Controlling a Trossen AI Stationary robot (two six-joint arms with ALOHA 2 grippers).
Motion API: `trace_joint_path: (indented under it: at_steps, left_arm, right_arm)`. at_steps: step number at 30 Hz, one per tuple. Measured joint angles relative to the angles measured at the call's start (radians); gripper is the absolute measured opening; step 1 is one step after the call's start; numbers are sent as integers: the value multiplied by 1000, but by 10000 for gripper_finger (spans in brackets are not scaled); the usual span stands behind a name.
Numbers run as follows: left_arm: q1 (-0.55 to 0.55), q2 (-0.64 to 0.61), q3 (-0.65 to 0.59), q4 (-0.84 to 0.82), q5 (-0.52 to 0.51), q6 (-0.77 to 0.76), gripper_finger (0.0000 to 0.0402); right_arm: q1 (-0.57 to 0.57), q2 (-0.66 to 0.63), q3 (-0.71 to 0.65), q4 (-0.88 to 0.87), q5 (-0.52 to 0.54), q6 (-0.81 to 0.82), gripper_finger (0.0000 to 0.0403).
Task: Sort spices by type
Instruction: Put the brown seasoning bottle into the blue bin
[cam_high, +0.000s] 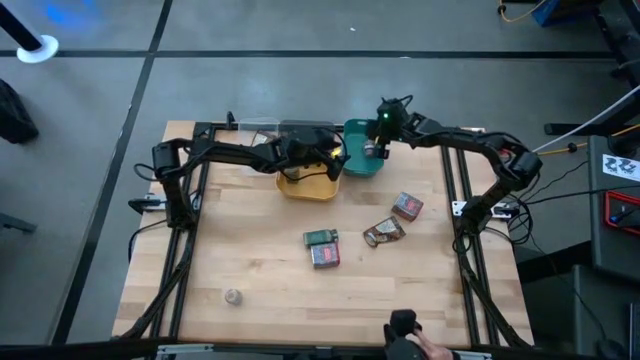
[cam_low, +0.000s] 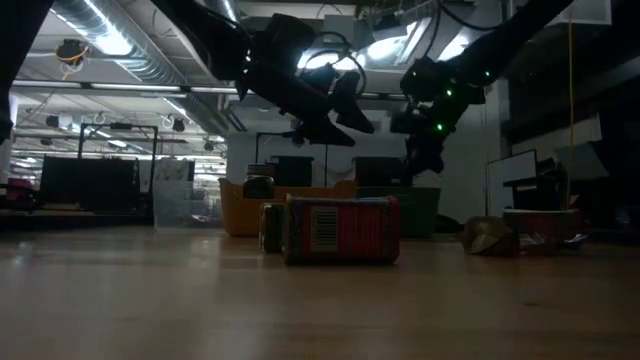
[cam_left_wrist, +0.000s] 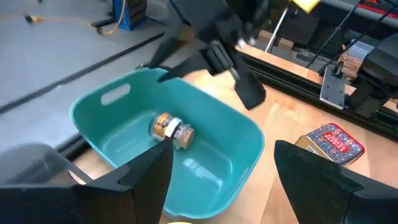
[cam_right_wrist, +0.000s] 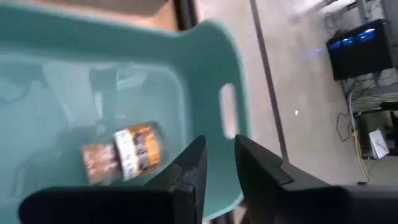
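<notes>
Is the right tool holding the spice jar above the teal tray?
No, the jar lies on the floor of the teal tray, free of the right tool.

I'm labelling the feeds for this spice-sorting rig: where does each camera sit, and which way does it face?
High: overhead, straight down; both arms, teal tray, yellow tray.
Low: table height, level across; red box, arms above.
Left wrist: on left arm, past left gripper, into the teal tray at a jar.
Right wrist: on right arm, right gripper above that jar.
Shared: both wrist views show tray and jar.
</notes>
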Motion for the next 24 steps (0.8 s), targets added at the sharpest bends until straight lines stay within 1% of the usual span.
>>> trace_joint_path:
  at_steps: [2,4,7,11,15,17,19,21,24]
  left_arm:
    - [-1,-22,0,-2,0,39,263]
    - [-8,-52,0,-13,2,81,263]
    - [-26,-114,0,-98,3,156,263]
    - [-79,-240,0,-337,4,256,263]
    - [-176,-378,1,-690,6,283,263]
    - [-240,-440,1,-865,24,236,263]
    - [-316,-489,1,-1013,50,127,263]
    - [-397,-516,1,-1125,70,-61,263]
    - [-516,-529,1,-1223,76,-406,263]
  right_arm:
    - [0,0,41,-42,0,1,83]
    - [0,0,87,-121,0,17,83]
    - [0,0,165,-244,-8,50,83]
    - [1,0,249,-405,-39,92,83]
    - [9,-1,291,-497,-68,120,83]
    - [19,-1,293,-505,-67,121,83]
    - [29,-1,293,-514,-65,121,83]
    - [47,-1,293,-522,-67,122,83]
    - [77,-1,293,-526,-68,122,83]
